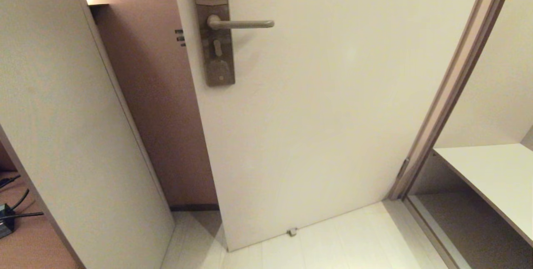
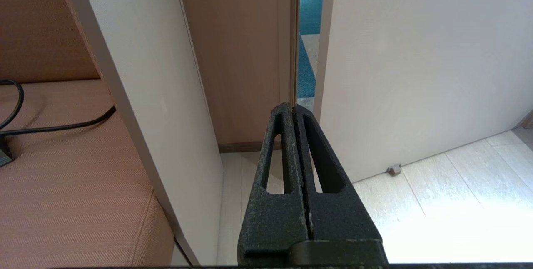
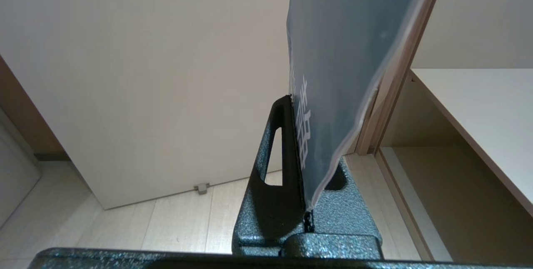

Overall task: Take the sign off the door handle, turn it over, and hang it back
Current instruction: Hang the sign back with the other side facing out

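One door handle (image 1: 240, 23) shows in the upper centre of the head view, a straight lever lying level, its long axis running across the frame and its rounded end pointing toward the right, away from the tall narrow plate (image 1: 216, 44) it is fixed to; nothing hangs on it. The plate's long axis runs up and down the pale door (image 1: 325, 115), which fills the middle of that view. Neither arm appears in the head view. One sign (image 3: 341, 61) is in view, and only in the right wrist view: the right gripper (image 3: 306, 144) has its two fingers clamped together on the sign's lower edge, and the card rises from the fingers toward the top of the frame, its long axis running away from the gripper and leaning a little toward the upper right. The face that shows is blue-grey with white lettering near the fingers; the lettering cannot be read, and the sign's hole is out of frame. The left gripper (image 2: 296, 144), at the lower centre of the left wrist view, has its two fingers pressed together with nothing between them. One small door stop (image 1: 292, 232) sits on the pale floor (image 1: 345, 244) at the door's bottom edge.
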You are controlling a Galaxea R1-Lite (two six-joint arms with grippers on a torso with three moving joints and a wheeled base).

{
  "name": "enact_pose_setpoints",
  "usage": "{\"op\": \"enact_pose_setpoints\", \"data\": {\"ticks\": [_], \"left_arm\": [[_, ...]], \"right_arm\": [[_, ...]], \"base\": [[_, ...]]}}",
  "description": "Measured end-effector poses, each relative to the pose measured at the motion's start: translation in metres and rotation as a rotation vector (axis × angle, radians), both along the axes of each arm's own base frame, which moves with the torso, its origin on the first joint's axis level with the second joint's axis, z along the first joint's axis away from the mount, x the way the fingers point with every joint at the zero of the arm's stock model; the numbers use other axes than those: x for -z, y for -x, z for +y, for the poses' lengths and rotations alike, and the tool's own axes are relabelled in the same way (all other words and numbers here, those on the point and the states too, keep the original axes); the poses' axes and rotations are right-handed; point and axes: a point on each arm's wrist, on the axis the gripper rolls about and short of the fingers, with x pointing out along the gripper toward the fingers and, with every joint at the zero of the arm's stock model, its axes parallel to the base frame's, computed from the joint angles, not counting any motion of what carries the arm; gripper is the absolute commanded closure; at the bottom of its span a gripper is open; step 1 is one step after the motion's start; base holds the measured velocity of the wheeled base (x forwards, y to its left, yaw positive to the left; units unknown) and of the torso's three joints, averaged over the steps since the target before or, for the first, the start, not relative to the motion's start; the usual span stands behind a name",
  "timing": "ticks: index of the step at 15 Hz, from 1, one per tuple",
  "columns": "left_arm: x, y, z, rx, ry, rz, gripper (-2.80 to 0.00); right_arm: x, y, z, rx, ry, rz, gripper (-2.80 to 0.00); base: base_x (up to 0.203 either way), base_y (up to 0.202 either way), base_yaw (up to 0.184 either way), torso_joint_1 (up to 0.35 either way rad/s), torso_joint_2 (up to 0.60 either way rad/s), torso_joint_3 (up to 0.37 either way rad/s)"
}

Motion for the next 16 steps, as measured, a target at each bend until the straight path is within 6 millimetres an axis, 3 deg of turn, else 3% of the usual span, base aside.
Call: {"op": "enact_pose_setpoints", "data": {"ticks": [16], "left_arm": [[-0.0003,0.0001,0.0,0.002,-0.002,-0.001,0.0]], "right_arm": [[-0.0001,0.0,0.0,0.0,0.0,-0.001,0.0]], "base": [[0.0,0.0,0.0,0.0,0.0,0.0]]}}
